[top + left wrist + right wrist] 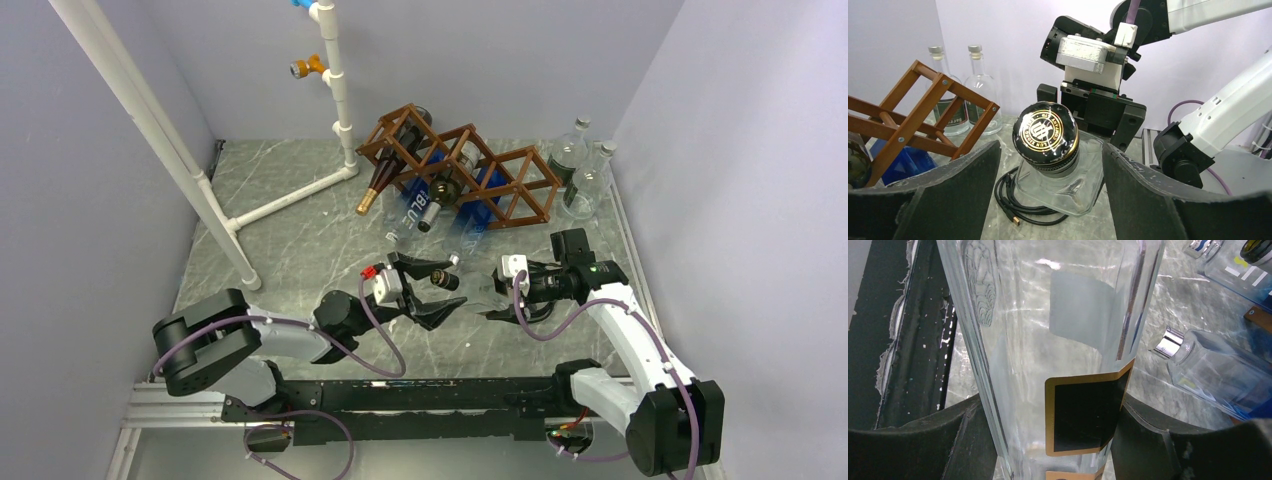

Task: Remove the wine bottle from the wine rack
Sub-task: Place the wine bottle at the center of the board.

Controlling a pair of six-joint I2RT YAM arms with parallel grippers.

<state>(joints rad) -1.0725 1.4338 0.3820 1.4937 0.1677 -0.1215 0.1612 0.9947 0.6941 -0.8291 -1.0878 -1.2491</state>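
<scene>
Top view: high behind the arms' bases, looking down toward the far brown wooden lattice rack [460, 165]. Left wrist view: low, facing right, near the black-capped clear glass bottle [1045, 135], the rack also in sight. Right wrist view: pressed against that bottle's side.

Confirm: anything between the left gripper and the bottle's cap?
Nothing visible. The black cap sits between the fingers of the open left gripper, with a gap on each side. The right gripper clamps the bottle by its body.
</scene>
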